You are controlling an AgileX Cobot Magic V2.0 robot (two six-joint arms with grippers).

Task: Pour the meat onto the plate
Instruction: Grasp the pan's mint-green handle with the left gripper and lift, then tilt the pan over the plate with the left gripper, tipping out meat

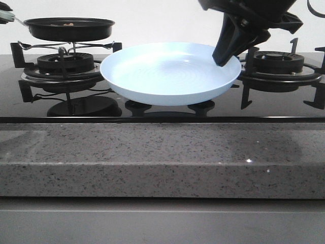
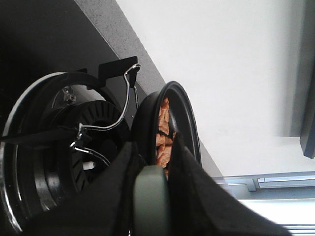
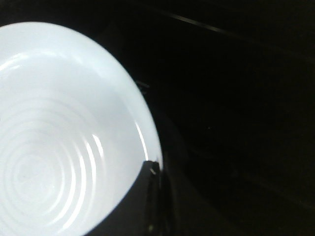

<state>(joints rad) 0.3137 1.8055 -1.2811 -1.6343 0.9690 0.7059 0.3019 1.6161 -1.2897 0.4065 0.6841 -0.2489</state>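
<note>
The black frying pan (image 1: 68,28) hangs level above the left burner, a speck of the meat (image 1: 68,23) showing over its rim. In the left wrist view my left gripper (image 2: 153,149) is shut on the pan's grey-green handle (image 2: 151,196), and reddish-brown meat pieces (image 2: 164,132) lie inside the pan (image 2: 187,123). The pale blue plate (image 1: 170,73) is held slightly above the glass hob in the middle. My right gripper (image 1: 223,58) is shut on its right rim; the right wrist view shows the fingers (image 3: 153,172) pinching the plate's edge (image 3: 59,142). The plate holds nothing.
The left burner with its black grate (image 1: 66,63) sits under the pan, and the right burner (image 1: 282,61) lies behind my right arm. The speckled grey counter edge (image 1: 162,152) runs across the front. A white wall stands behind the hob.
</note>
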